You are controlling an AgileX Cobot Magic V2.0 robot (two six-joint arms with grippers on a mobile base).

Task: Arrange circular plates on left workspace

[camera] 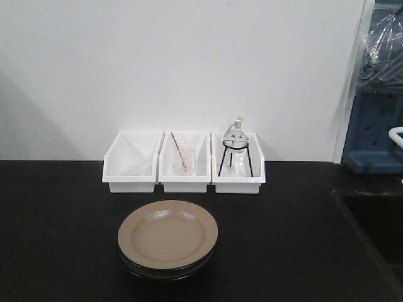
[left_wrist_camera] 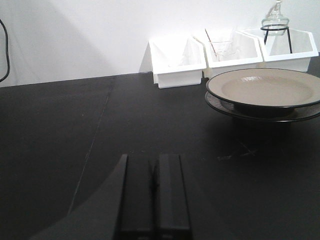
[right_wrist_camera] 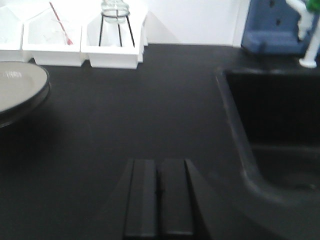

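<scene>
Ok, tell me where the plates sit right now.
Front view: the two plates sit stacked on the black countertop, just in front of the middle white bin, left of the sink.

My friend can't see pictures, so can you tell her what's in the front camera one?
Two tan round plates sit stacked on a black countertop. Behind them, three white bins line a white wall; the right bin holds a glass flask on a wire stand. A black sink is at the right edge.
</scene>
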